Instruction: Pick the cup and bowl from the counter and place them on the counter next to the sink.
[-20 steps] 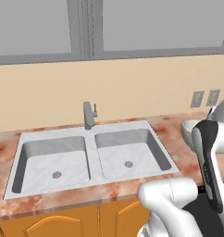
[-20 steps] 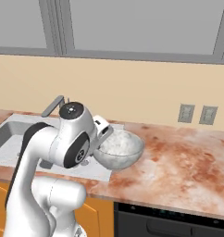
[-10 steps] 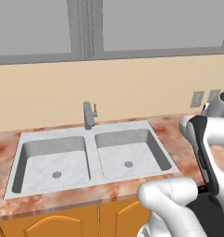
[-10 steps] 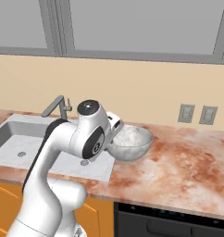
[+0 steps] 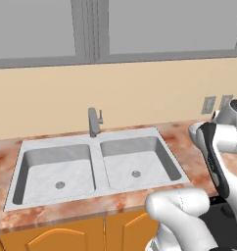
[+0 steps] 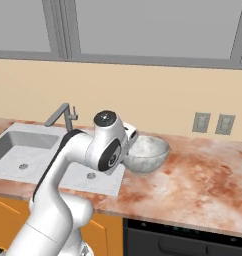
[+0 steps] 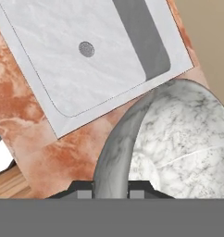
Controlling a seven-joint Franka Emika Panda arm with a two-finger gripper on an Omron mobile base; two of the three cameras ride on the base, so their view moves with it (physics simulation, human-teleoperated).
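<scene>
The silver-grey bowl [image 6: 149, 152] hangs low over the pink marbled counter [image 6: 198, 175], just right of the steel sink [image 6: 23, 150]. In the hand view my gripper [image 7: 110, 192] is shut on the bowl [image 7: 178, 139], one fingertip on each side of its near rim. The pale marbled inside faces up. The sink's right basin [image 7: 86, 69] lies beyond the bowl. From the left base view, the sink [image 5: 97, 162] shows both basins, with my arm at the right. The cup is out of view.
An upright grey tap [image 5: 93, 121] stands behind the sink's middle. Two wall outlets [image 6: 200, 122] sit on the beige backsplash to the right. A dark oven front [image 6: 183, 235] lies under the counter, and orange cabinets [image 5: 66, 235] under the sink.
My arm has swung the bowl right and toward the wall, away from the counter's front edge. The grip on the rim has not changed.
</scene>
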